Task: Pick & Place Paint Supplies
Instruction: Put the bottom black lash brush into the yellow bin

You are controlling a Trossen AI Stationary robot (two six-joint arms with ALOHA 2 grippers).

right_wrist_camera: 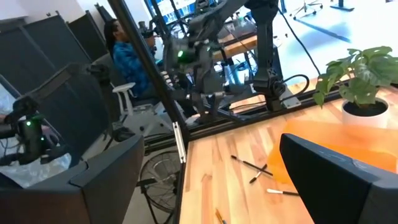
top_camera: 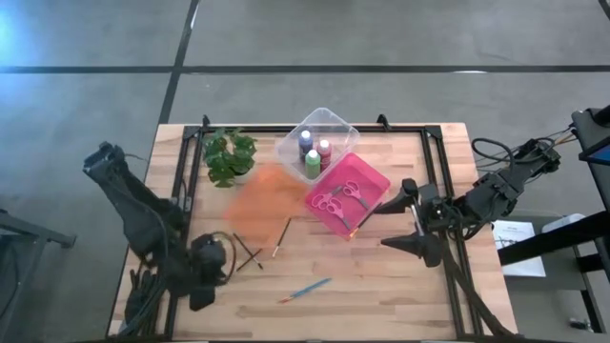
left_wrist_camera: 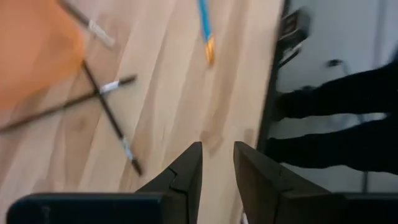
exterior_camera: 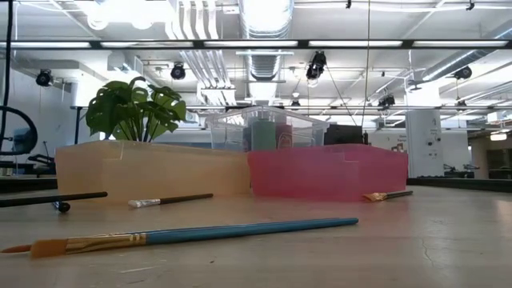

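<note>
Wooden table (top_camera: 381, 295) holds five loose brushes (top_camera: 305, 290); three bottles (top_camera: 313, 162) fill one tray (top_camera: 291, 143). Left gripper (left_wrist_camera: 217, 163) slightly parted, empty; right gripper (top_camera: 412, 215) spread wide.

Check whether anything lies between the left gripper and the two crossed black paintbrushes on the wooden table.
Nothing visible does. The left gripper hangs beside the crossed black paintbrushes, with only bare wooden table between them. The orange plastic tray lies beyond the brushes, not in the path.
</note>
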